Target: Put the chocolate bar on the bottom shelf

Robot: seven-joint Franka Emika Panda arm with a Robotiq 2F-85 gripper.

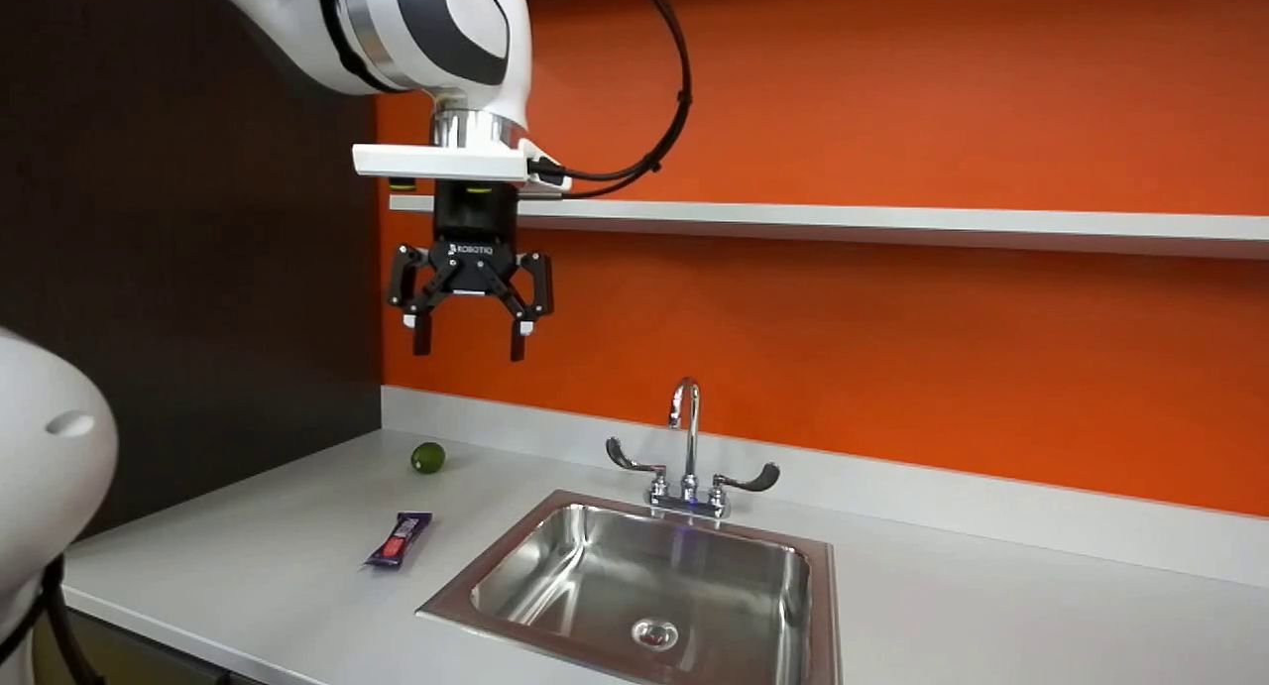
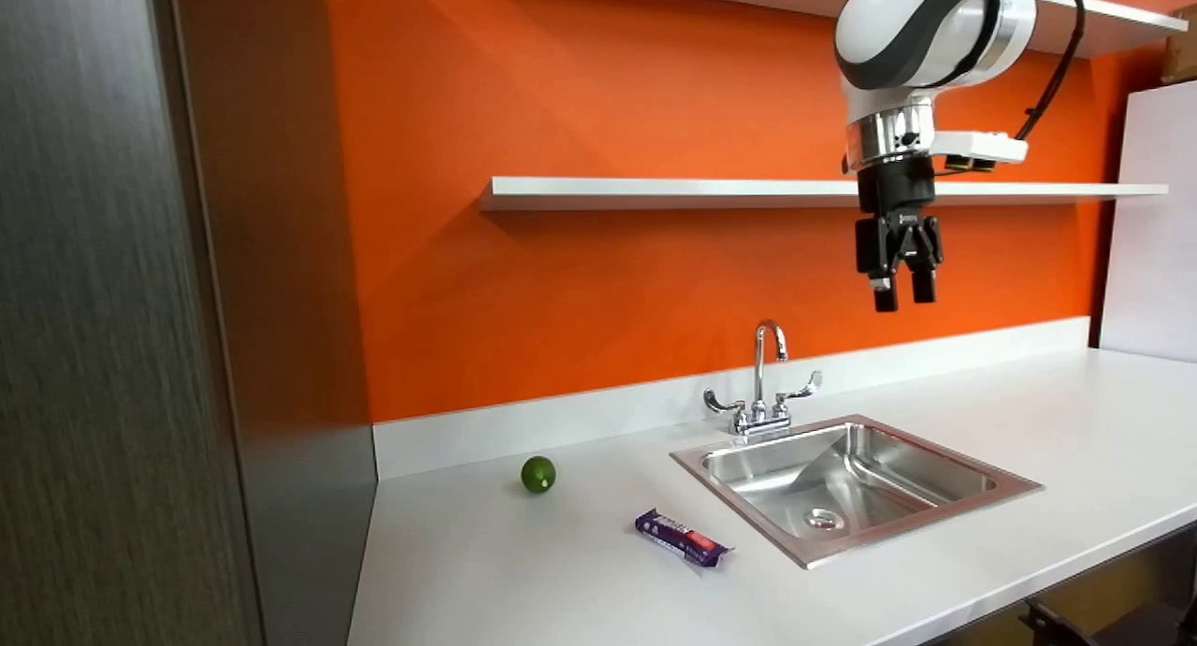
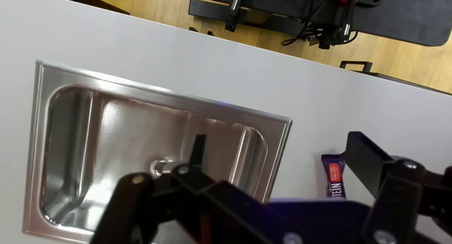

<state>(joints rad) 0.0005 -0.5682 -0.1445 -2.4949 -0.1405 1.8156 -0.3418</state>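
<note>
bar [image 2: 683, 539]: flat beside sink [image 1: 694, 566], likely awaiting pickup | pincer [image 1: 469, 352]: wide, empty, above sink level, presumably for clearance | shelf [image 1: 843, 217]: above sink

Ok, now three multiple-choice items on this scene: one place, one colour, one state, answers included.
1. Where is the chocolate bar?
A) in the sink
B) on the countertop
C) on the bottom shelf

2. What colour is the small round object?
A) green
B) yellow
C) white

3. How does the end effector stand?
A) shut on the bar
B) shut, empty
C) open, empty

Key:
1 B, it lies there in both exterior views.
2 A, both exterior views show it green.
3 C, jaws apart, nothing between them.
</note>
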